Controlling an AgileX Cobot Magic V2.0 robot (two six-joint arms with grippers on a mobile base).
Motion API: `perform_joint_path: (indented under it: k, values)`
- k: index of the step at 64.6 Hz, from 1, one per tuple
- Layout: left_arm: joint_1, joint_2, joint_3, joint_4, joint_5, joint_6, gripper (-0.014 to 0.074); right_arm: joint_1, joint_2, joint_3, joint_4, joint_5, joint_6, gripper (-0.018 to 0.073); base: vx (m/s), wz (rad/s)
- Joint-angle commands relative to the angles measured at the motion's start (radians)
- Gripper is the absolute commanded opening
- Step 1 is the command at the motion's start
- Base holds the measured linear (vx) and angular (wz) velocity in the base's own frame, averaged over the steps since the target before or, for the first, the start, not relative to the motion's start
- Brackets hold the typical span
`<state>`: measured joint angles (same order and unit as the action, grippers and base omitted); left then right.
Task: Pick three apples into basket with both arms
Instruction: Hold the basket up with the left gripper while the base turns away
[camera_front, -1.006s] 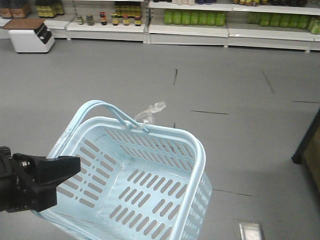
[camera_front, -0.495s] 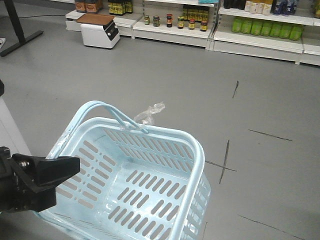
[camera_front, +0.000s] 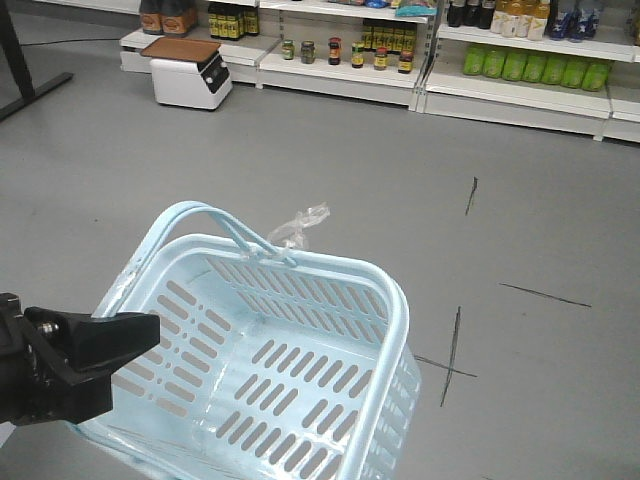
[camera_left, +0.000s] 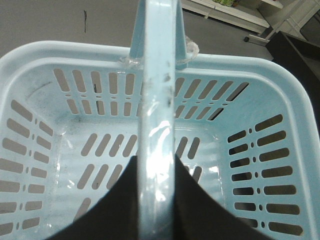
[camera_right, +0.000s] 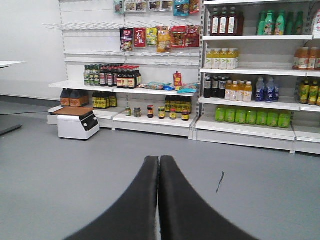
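Observation:
The pale blue basket (camera_front: 300, 330) hangs above the grey floor, tilted, and nothing lies inside it. Its handle (camera_left: 156, 100) runs straight between the black fingers of my left gripper (camera_left: 156, 160), which is shut on it. In the front view the left gripper (camera_front: 100, 345) shows as a black block at the basket's left rim. My right gripper (camera_right: 159, 159) is shut with its fingers pressed together and empty, pointing at the store shelves. No apples are in view.
Store shelves (camera_front: 430, 60) with bottles and jars line the far wall. A white box with a brown top (camera_front: 190, 70) stands on the floor before them. A black stand leg (camera_front: 20, 60) is at the far left. A clear plastic scrap (camera_front: 300, 225) clings to the basket's rim.
The shelves, white box and floor marks have slid to the right in the front view, so the view has turned left. The basket and left gripper kept their place in it.

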<state>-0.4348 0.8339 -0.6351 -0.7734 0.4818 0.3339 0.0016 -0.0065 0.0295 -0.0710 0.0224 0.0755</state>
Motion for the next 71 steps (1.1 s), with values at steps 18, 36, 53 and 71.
perform_joint_path:
  k: [18, 36, 53, 71]
  values:
    - [-0.002, -0.015, -0.034, -0.045, -0.060, -0.010, -0.0008, 0.000, 0.018, 0.004, -0.002, -0.071, -0.009, -0.0009, 0.28, -0.30]
    - [-0.002, -0.015, -0.034, -0.045, -0.060, -0.010, -0.0008, 0.000, 0.018, 0.004, -0.002, -0.071, -0.009, -0.0009, 0.28, -0.34]
    - [-0.002, -0.015, -0.034, -0.045, -0.061, -0.010, -0.0008, 0.000, 0.018, 0.004, -0.002, -0.071, -0.009, -0.0009, 0.26, -0.31]
    - [-0.002, -0.015, -0.034, -0.045, -0.061, -0.010, -0.0008, 0.000, 0.018, 0.004, -0.002, -0.071, -0.009, -0.0009, 0.24, -0.27]
